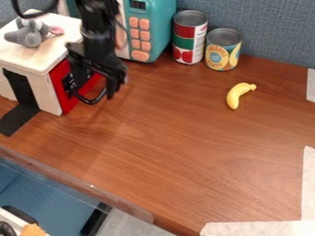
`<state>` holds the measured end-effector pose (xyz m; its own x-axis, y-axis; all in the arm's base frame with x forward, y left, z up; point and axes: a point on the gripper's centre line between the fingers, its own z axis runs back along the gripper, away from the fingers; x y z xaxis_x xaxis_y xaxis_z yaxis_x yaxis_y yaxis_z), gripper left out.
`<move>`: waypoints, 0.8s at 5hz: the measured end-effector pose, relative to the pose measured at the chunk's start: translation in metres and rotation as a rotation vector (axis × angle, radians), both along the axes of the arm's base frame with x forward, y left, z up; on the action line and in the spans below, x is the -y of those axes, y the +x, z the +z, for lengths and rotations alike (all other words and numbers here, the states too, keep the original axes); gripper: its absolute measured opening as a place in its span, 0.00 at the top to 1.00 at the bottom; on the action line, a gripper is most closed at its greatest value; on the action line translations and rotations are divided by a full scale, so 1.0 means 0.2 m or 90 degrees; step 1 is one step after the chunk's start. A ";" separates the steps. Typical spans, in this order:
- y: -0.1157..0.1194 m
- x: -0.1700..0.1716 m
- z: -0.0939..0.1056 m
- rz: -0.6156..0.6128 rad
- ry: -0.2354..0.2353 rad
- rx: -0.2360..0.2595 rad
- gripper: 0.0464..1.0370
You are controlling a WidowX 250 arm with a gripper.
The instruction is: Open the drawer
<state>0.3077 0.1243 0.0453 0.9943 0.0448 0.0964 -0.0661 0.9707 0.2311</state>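
I see tabletop [178,138] stretching from the gripper [92,93] to the banana [235,97], its near edge slanting below. The drawer's red front [58,73] faces right across it, long axis slanting toward the microwave [161,27], just beside the gripper. I can't tell the gripper's opening or grip.

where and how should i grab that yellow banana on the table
The banana is probably best gripped around the middle of its body, coming straight down from above. It lies flat on the table, slim and curved, so closing across its narrow width should hold better than pinching end to end. The two cans stand behind it, making the back a poorer approach.
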 end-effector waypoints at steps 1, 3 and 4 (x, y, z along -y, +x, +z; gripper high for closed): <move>-0.01 0.05 -0.09 -0.019 0.036 -0.002 0.04; 0.11 0.06 -0.15 -0.007 0.066 0.015 0.04; 0.18 0.05 -0.16 0.000 0.063 0.020 0.09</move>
<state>0.3444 0.1141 0.0140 0.9907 0.0331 0.1317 -0.0745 0.9434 0.3232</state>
